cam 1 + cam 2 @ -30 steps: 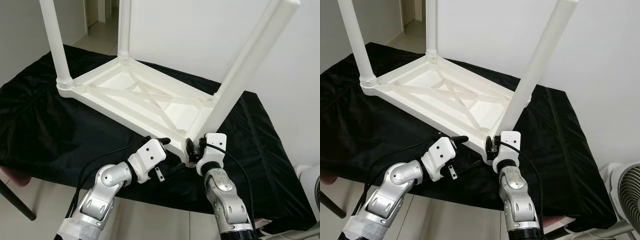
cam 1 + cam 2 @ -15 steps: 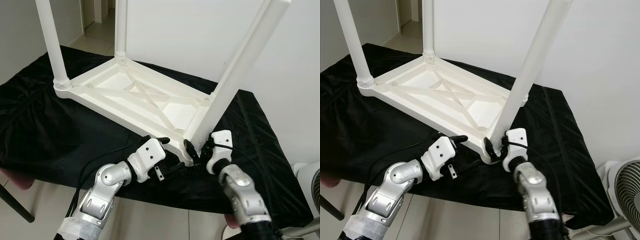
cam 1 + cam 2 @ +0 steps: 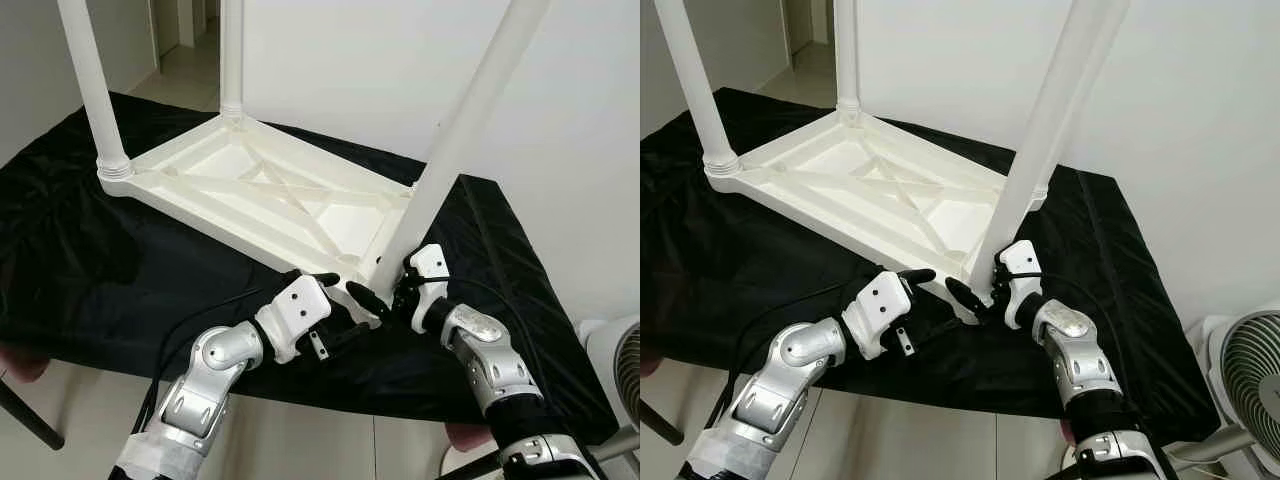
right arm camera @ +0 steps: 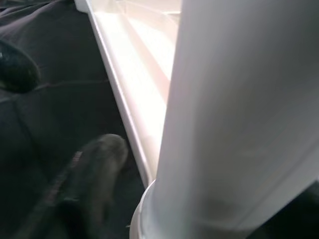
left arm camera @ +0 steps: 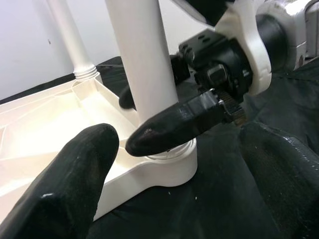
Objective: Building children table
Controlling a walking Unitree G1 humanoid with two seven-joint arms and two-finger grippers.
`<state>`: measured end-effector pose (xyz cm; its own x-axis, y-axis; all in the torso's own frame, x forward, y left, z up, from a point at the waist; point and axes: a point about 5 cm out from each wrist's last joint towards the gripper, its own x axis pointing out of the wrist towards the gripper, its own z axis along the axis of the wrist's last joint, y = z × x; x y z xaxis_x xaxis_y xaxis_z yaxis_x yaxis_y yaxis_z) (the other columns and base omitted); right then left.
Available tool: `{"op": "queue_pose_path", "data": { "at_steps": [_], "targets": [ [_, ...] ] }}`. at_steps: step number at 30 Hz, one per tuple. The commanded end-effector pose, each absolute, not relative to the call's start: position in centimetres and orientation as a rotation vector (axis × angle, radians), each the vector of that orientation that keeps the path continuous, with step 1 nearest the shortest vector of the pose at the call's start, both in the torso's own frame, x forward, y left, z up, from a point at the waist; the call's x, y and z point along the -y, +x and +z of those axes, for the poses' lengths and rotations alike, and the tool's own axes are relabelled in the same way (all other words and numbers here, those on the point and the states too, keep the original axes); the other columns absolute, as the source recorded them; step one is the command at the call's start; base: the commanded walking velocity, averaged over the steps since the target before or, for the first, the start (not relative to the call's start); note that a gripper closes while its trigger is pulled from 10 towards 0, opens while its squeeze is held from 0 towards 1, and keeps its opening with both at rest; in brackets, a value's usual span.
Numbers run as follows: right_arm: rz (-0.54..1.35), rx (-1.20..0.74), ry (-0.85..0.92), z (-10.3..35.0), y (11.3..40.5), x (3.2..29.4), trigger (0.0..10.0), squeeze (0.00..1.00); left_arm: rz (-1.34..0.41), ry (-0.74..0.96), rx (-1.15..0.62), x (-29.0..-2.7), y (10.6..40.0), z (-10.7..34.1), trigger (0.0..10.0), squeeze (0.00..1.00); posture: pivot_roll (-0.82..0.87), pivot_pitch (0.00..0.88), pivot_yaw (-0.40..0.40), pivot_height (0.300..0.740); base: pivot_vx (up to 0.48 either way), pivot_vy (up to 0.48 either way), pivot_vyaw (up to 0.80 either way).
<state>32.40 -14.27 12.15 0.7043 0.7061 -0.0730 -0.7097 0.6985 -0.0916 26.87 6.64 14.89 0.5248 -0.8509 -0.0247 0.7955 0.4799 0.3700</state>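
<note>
Straddling the base of the nearest white plastic leg (image 3: 455, 140), the right gripper (image 3: 386, 290) has its two black fingers spread, one finger (image 5: 179, 121) passing in front of the leg's collar and the other (image 5: 130, 97) behind it; whether the pads actually press the leg cannot be told. The left gripper (image 3: 325, 300) sits just beside it at the near corner of the upturned white plastic children's table (image 3: 270, 195), fingers parted, upper fingertip (image 3: 322, 280) close against the tabletop's near edge, the lower one over the cloth. It holds nothing.

The table lies top-down on a black cloth-covered work surface (image 3: 70, 250). The near leg stands in its corner socket. Three more white legs rise upright: one (image 3: 90, 90) at the left corner, one (image 3: 231, 55) at the far corner, one at the right corner, mostly hidden behind the near leg. Diagonal ribs cross the underside.

Clearance: the near corner lies close to the front edge of the cloth, where both silver arms reach in from below. Open black cloth extends to the robot's left and right of the tabletop. A white wall stands close behind the surface. A round grey fan (image 3: 1245, 385) sits on the floor to the right, well apart from the table.
</note>
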Motion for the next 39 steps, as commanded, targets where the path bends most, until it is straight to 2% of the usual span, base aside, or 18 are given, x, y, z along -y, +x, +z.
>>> {"op": "queue_pose_path", "data": {
  "at_steps": [1, 12, 13, 14, 19, 23, 26, 28, 30, 32, 33, 34, 39],
  "targets": [
    [0.818, -0.053, -0.150, 12.0, 32.6, 14.1, 0.0, 0.00, -0.950, 0.360, 0.189, -6.4, 27.0, 15.0, 10.0, 0.00, 0.03, 0.000, -0.167, 0.740, 0.000, 0.000, 0.00],
    [0.872, -0.078, -0.150, 11.0, 32.3, 14.7, 0.0, 0.00, -0.949, 0.358, 0.185, -6.5, 26.9, 15.0, 10.0, 0.00, 0.04, 0.000, -0.167, 0.740, 0.000, 0.000, 0.00],
    [0.865, -0.074, -0.149, 11.0, 32.3, 14.8, 3.8, 0.00, -0.951, 0.358, 0.185, -6.4, 26.9, 15.0, 10.0, 0.00, 0.03, 0.000, -0.162, 0.740, 0.000, 0.000, 0.00],
    [0.845, -0.070, -0.138, 11.0, 32.4, 14.8, 10.0, 0.00, -0.953, 0.358, 0.186, -6.4, 26.9, 15.0, 10.0, 0.00, 0.03, 0.000, -0.164, 0.740, 0.000, 0.000, 0.00],
    [0.770, -0.054, -0.131, 11.2, 32.6, 14.8, 10.0, 0.00, -0.956, 0.355, 0.189, -6.2, 27.1, 15.1, 10.0, 0.00, 0.02, 0.000, -0.164, 0.740, 0.000, 0.000, 0.00],
    [0.616, -0.065, -0.117, 11.1, 32.7, 14.3, 10.0, 0.00, -0.957, 0.356, 0.190, -6.1, 27.2, 15.1, 10.0, 0.00, 0.02, 0.000, -0.167, 0.740, 0.000, 0.000, 0.00],
    [0.594, -0.059, -0.104, 11.1, 32.5, 14.2, 10.0, 0.00, -0.956, 0.355, 0.191, -6.1, 27.2, 15.1, 10.0, 0.00, 0.02, 0.000, -0.167, 0.740, 0.000, 0.000, 0.00],
    [0.481, -0.065, -0.047, 11.2, 32.2, 13.9, 10.0, 0.00, -0.952, 0.356, 0.190, -6.2, 27.2, 15.0, 10.0, 0.00, 0.02, 0.000, -0.168, 0.740, 0.000, 0.000, 0.00],
    [0.481, -0.065, -0.047, 11.2, 32.2, 13.9, 10.0, 0.00, -0.952, 0.356, 0.190, -6.2, 27.2, 15.0, 10.0, 0.00, 0.02, 0.000, -0.168, 0.740, 0.000, 0.000, 0.00],
    [0.411, -0.066, -0.026, 11.3, 31.9, 13.7, 10.0, 0.00, -0.950, 0.357, 0.189, -6.2, 27.2, 15.0, 10.0, 0.00, 0.02, 0.000, -0.171, 0.740, 0.000, 0.000, 0.00],
    [0.254, -0.059, 0.001, 11.4, 31.0, 13.3, 10.0, 0.00, -0.949, 0.358, 0.188, -6.2, 27.3, 14.9, 10.0, 0.00, 0.02, 0.000, -0.175, 0.740, 0.000, 0.000, 0.00],
    [0.174, -0.045, -0.008, 11.5, 30.6, 13.4, 10.0, 0.00, -0.949, 0.358, 0.188, -6.1, 27.4, 14.9, 10.0, 0.00, 0.02, 0.000, -0.175, 0.740, 0.000, 0.000, 0.00],
    [0.067, -0.053, -0.006, 11.4, 29.6, 13.1, 10.0, 0.00, -0.951, 0.360, 0.190, -6.0, 27.5, 14.9, 10.0, 0.00, 0.02, 0.000, -0.171, 0.740, 0.000, 0.000, 0.00]
  ]
}}
